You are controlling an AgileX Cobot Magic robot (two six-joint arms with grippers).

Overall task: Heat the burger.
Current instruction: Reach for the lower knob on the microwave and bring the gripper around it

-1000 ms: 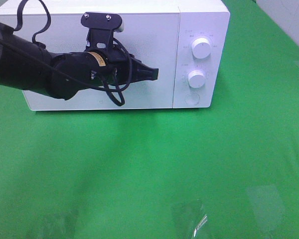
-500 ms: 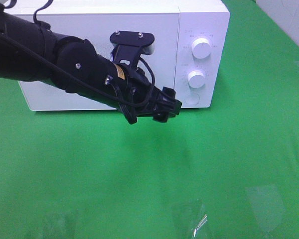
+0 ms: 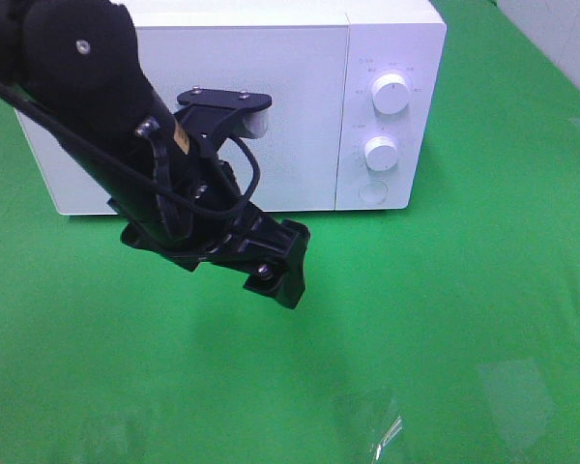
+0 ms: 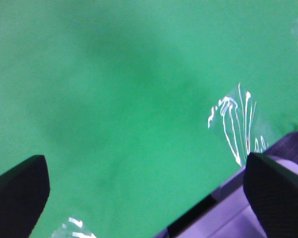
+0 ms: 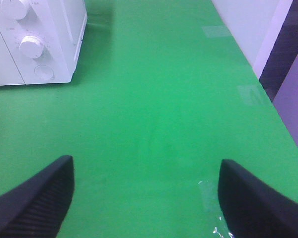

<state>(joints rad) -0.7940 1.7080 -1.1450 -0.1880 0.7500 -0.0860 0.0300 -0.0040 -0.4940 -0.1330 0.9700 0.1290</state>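
Exterior high shows the microwave (image 3: 300,106) door closed and no burger in any view; it is probably inside. Both the left gripper (image 3: 290,275) and right gripper (image 5: 146,198) hang empty, fingers apart. To set the lower knob (image 3: 381,152), approach squarely and pinch its rim centred.

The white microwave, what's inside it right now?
Its door is shut and solid white, so the inside is covered. No burger shows anywhere outside it, in any view.

Shows a white microwave (image 3: 304,97) toward the far edge of the green bench (image 3: 464,309), door shut. Carries on its right panel an upper knob (image 3: 391,95) above a lower knob (image 3: 381,153), then a round button (image 3: 372,192). Bears glinting clear tape patches (image 3: 514,391) near the front edge.
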